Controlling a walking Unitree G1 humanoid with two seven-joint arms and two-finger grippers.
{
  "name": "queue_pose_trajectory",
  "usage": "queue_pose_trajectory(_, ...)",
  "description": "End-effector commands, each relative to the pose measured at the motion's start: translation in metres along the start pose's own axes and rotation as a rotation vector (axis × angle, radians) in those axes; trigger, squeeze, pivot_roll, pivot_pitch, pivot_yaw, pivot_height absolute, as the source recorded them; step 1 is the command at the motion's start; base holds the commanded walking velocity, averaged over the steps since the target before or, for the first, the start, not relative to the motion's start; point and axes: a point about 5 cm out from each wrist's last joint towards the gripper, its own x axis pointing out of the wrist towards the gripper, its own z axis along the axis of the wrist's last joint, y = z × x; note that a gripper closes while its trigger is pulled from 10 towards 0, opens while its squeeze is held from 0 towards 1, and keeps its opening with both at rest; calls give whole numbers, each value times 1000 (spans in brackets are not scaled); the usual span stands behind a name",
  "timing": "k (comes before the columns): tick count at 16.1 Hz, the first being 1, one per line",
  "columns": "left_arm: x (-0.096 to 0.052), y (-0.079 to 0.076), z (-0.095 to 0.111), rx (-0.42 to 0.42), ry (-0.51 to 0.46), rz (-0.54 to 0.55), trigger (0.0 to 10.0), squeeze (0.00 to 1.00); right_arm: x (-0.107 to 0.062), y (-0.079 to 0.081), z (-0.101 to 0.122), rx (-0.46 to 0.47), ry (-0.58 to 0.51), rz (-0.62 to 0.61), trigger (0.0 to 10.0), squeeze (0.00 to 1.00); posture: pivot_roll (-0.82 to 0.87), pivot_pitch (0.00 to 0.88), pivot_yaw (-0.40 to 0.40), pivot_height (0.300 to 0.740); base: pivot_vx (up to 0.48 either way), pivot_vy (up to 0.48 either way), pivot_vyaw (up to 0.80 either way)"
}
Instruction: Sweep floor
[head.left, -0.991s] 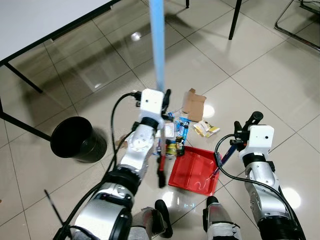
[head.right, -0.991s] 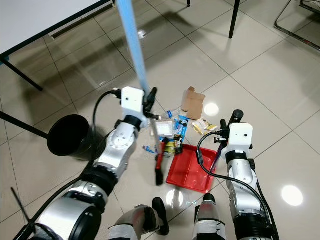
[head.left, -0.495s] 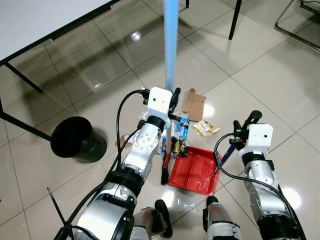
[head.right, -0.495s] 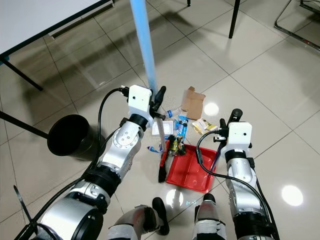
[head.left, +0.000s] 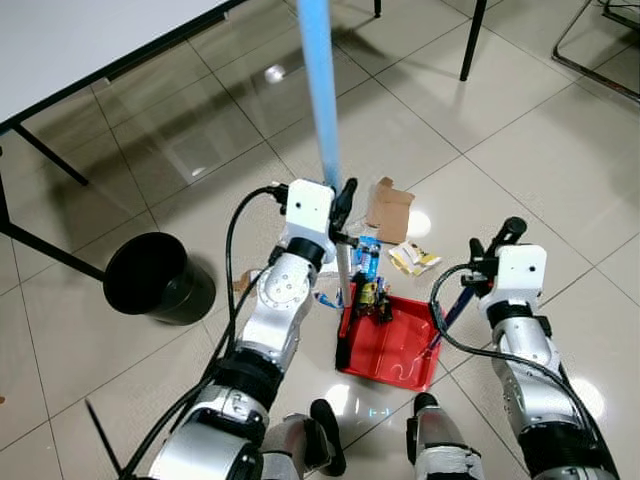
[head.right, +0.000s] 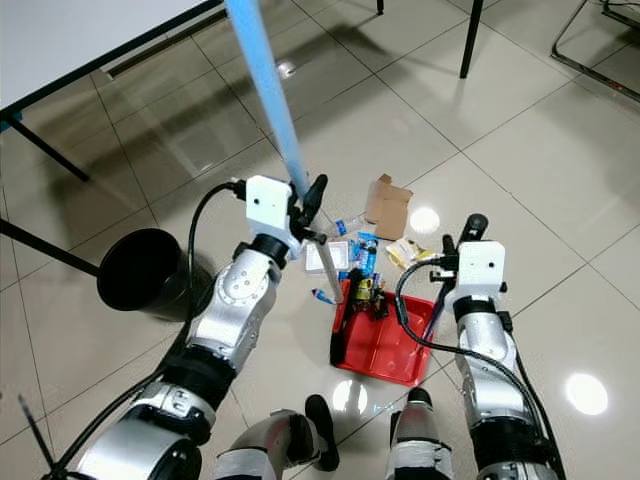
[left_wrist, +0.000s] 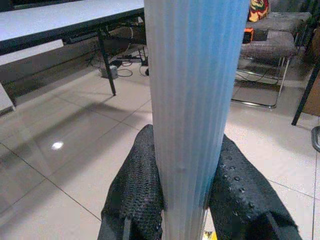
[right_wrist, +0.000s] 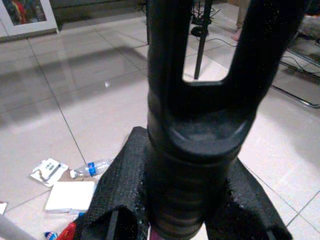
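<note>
My left gripper (head.left: 344, 203) is shut on the light blue broom handle (head.left: 320, 90), whose ribbed shaft (left_wrist: 195, 100) sits between the black fingers (left_wrist: 137, 195). The broom's dark head (head.left: 344, 342) rests on the floor against the left edge of the red dustpan (head.left: 397, 348). Some small litter (head.left: 372, 298) lies at the pan's back corner. My right gripper (head.left: 497, 247) is shut on the dustpan's black handle (right_wrist: 200, 125). Beyond the pan lie a torn cardboard piece (head.left: 388, 208), a yellow wrapper (head.left: 412, 260), a blue-labelled bottle (head.left: 367, 256) and a white box (head.right: 320, 257).
A black waste bin (head.left: 155, 280) stands on the tiles to my left. A white table (head.left: 80, 30) with black legs (head.left: 45, 155) is at the far left. A chair leg (head.left: 468, 40) stands further back, and a metal frame (head.left: 600, 60) is at the far right.
The broom head has moved right across the floor to the dustpan's left edge, pushing some litter into the pan. The right arm and dustpan have stayed in place.
</note>
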Motion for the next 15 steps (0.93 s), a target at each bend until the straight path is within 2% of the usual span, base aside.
queue_pose_trajectory(1,-2,7,5,-22,-18,22,10000,0,-12,-4,-27,-12,134,-13,10000,0,-193,281,237,740,0,0,0)
queue_pose_trajectory(5,-10,12,9,-70,-10,40,10000,0,-7,-4,-26,-8,128,-28,10000,0,-181,268,248,740,0,0,0)
queue_pose_trajectory(9,-13,-6,14,-113,-3,-29,10000,0,1,-3,-24,11,118,-38,10000,0,-175,251,249,740,0,0,0)
queue_pose_trajectory(11,-14,-7,15,-115,3,-34,10000,0,6,-9,-22,11,113,-59,10000,0,-167,249,250,740,0,0,0)
queue_pose_trajectory(12,-15,-4,18,-113,4,-34,10000,0,13,-20,-16,7,100,-90,10000,0,-166,248,250,740,0,0,0)
queue_pose_trajectory(15,-19,6,20,-95,11,-27,10000,0,18,-35,-10,0,87,-137,10000,0,-156,254,255,740,0,0,0)
